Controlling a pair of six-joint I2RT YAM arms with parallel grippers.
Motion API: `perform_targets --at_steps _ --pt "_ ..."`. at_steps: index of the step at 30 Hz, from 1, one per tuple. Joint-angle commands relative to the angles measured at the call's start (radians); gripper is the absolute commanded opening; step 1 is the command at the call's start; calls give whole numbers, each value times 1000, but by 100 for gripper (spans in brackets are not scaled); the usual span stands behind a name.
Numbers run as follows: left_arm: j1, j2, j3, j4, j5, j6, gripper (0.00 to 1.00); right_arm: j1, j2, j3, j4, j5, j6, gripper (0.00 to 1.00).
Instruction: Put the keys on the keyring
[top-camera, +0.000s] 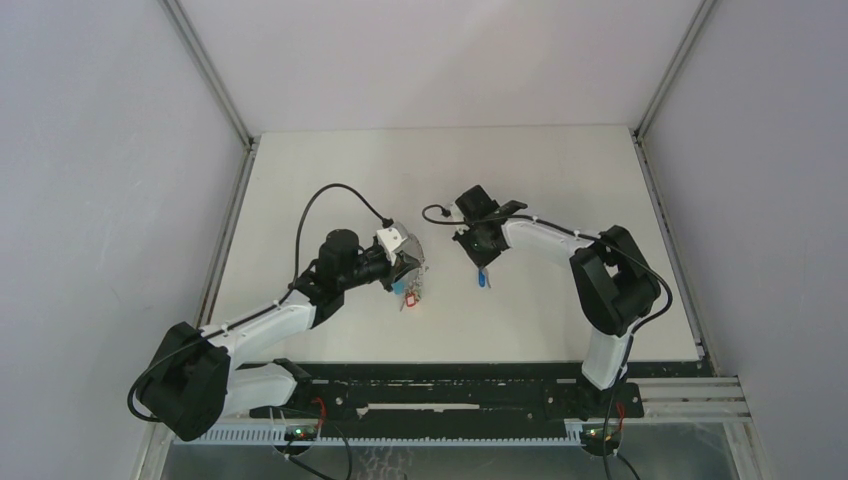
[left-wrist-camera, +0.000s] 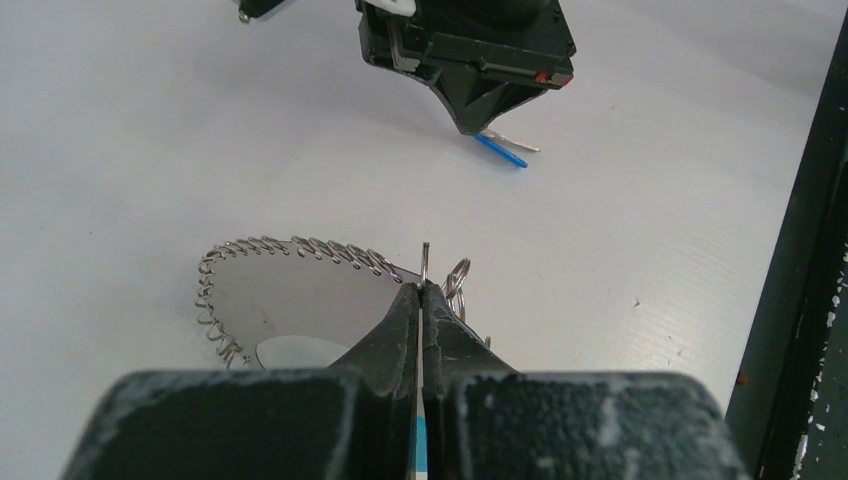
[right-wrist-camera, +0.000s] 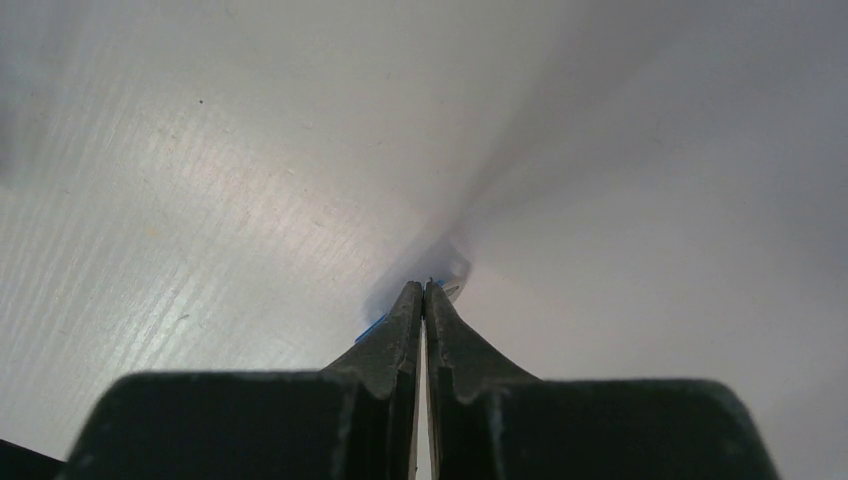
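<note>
The left jaws are clenched on the thin wire of the large wire keyring (left-wrist-camera: 300, 247), and a short wire end pokes up just past their tips. A flat grey plate fans out to the left of those jaws, its rim strung with a row of small silver rings. In the top view, red and cyan plastic bits (top-camera: 408, 297) hang just below them.

The tiny key with a bright-blue plastic head and short silver blade (left-wrist-camera: 500, 151) sits right at the tips of the right jaws, down at the white worktop (top-camera: 330, 170). Those jaws are pressed fully together; whether they pinch the key I cannot tell. It lies well ahead of the left jaws, apart from the keyring, with white worktop between.

A black cable (top-camera: 335, 187) arches behind the left jaws. Grey walls (top-camera: 100, 150) and metal frame posts (top-camera: 215, 75) enclose the worktop, and a black rail (top-camera: 450, 395) runs along its near edge. A small red mark (left-wrist-camera: 553, 77) on the right arm's black housing is too small to read.
</note>
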Motion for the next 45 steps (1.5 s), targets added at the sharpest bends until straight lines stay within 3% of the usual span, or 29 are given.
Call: perform_targets --at_steps 1,12,15,17,21,23,29,40,45 --pt "4 -24 -9 65 7 -9 0 -21 -19 -2 43 -40 31 1" --pt "4 -21 -8 66 5 -8 0 -56 2 -2 94 -69 69 1" --pt "3 -14 -5 66 9 -10 0 -54 12 9 54 -114 57 0" --pt "4 -14 -5 67 10 -9 0 -42 12 22 36 -39 82 0" --pt "4 -17 -7 67 8 -9 0 -33 12 48 -10 -50 105 0" --pt "3 -17 -6 67 9 -9 0 -62 -5 28 28 -274 93 0" --pt "4 -23 -9 70 10 -10 0 -152 0 -35 103 -370 176 0" --pt "4 -11 -7 74 14 -13 0 -123 28 -13 103 -177 221 0" --pt "3 -10 -6 76 13 -14 0 -97 26 -10 82 -82 223 10"
